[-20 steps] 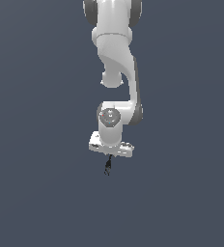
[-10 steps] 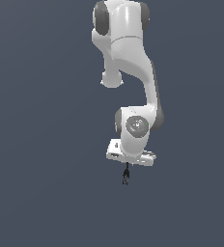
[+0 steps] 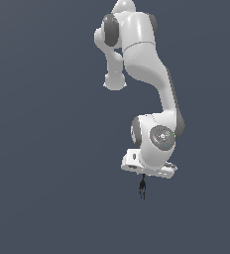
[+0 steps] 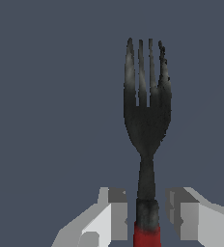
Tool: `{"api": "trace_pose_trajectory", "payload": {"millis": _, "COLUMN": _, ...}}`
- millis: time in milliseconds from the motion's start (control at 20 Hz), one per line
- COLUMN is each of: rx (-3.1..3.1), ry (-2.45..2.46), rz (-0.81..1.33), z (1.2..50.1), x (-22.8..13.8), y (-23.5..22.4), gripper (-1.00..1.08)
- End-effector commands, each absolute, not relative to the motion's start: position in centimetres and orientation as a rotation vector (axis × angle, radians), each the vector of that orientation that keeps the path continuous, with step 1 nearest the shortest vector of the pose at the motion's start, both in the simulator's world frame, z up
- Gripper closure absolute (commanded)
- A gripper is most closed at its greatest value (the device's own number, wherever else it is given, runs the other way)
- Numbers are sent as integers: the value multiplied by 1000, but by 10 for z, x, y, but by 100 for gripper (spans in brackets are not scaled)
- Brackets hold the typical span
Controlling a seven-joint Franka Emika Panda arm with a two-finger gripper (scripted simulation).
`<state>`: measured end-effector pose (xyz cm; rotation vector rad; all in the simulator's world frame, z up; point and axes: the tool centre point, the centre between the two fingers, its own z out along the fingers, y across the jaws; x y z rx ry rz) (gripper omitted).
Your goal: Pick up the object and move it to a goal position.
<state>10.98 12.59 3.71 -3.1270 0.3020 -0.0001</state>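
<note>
1. Gripper: pointed straight down at the low end of the Panda arm, right of centre in the exterior view. Wrist view shows both fingers flanking the fork handle, w/ a narrow gap visible each side. Contact can't be confirmed from that view; since the fork hangs clear of any surface, judged clamped on it.

2. Fork: held by its red handle end; black shaft and four-tined head project sideways from the fingertips. In the exterior view the fork shows as a tiny dark sliver directly under the gripper body.

3. Key relation: fork long axis is roughly level, across the gripper approach axis, tines toward the exterior camera. Only one arm present, so no nearer/farther choice.

4. Surroundings: plain dark-blue backdrop in both views; no table or goal marker visible, so goal direction can't be told.

5. Judgement: pick is done, transport phase. The next move needs grip kept steady; thin handle may pivot or slip btw the pads.
</note>
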Motion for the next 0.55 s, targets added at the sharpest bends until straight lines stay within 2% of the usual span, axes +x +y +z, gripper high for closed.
{"api": "trace_pose_trajectory", "payload": {"millis": 0, "rx": -3127, "ry": 303, "rz": 0, "z": 38, "x": 115, "y": 133, "gripper": 108}}
{"api": "trace_pose_trajectory", "payload": {"millis": 500, "rx": -3127, "ry": 303, "rz": 0, "z": 40, "x": 122, "y": 142, "gripper": 108}}
